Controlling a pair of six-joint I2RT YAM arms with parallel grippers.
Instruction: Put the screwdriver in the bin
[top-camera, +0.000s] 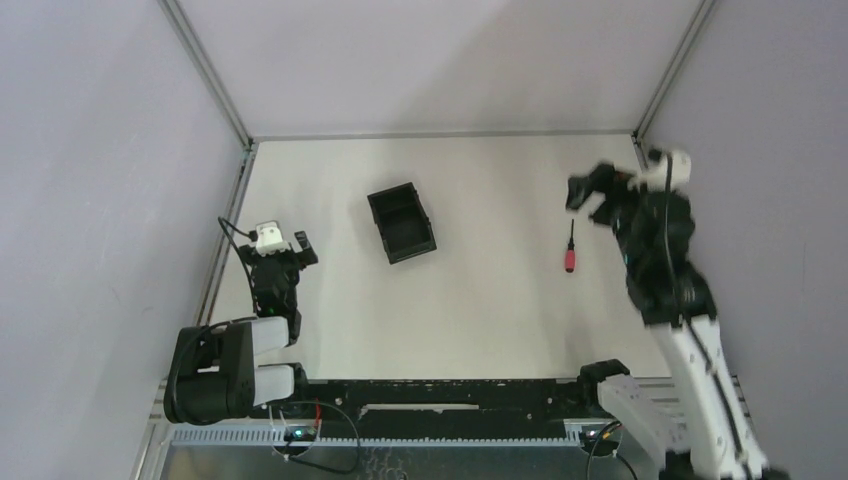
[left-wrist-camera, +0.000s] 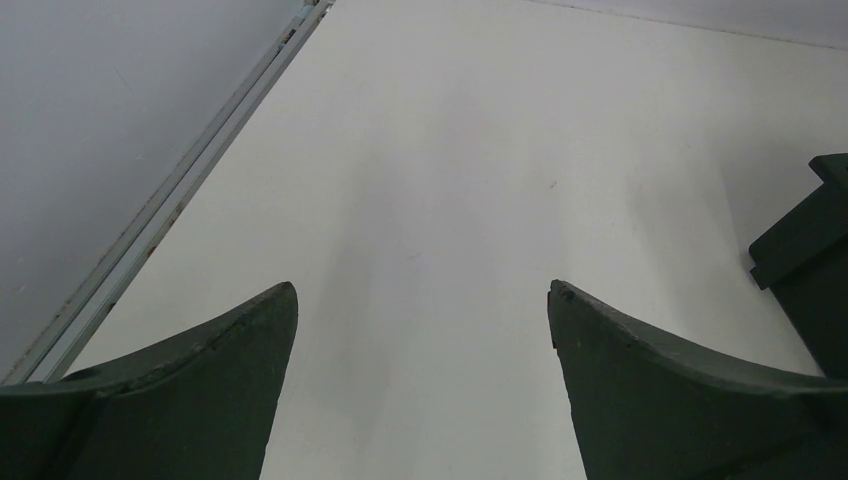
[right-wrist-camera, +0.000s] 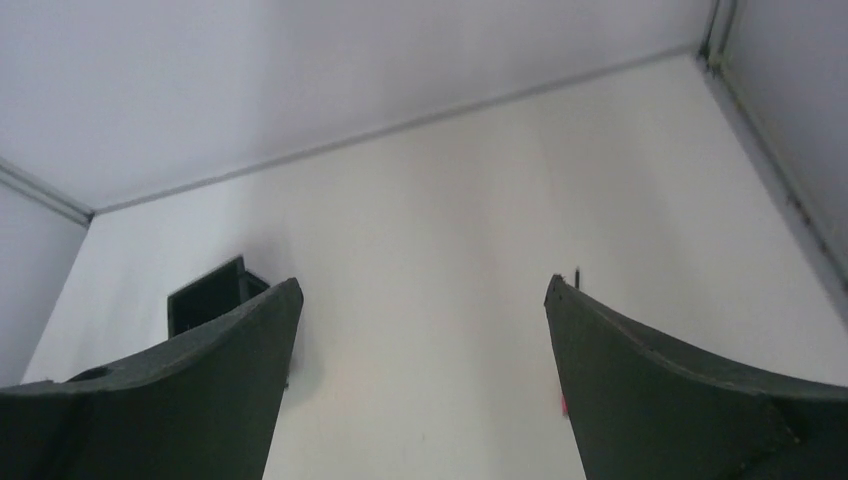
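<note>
Top: shows screwdriver (top-camera: 570, 253) flat on worktop (top-camera: 480, 300), 3 o'clock of bin (top-camera: 401, 225), well apart, right tool (top-camera: 590, 198) near its tip. Left wrist: shows left tool (left-wrist-camera: 422, 300) spread, bin corner at 3 o'clock. Right wrist: shows right tool spread, bin at 9 o'clock.

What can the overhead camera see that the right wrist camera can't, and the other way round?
Overhead only: the left arm, the whole right arm, and the full screwdriver lying apart from the bin. Right wrist only: its jaws close up, wide apart, nothing between them. Both: the bin and the white table, though the wrist view catches only slivers of the screwdriver.
</note>
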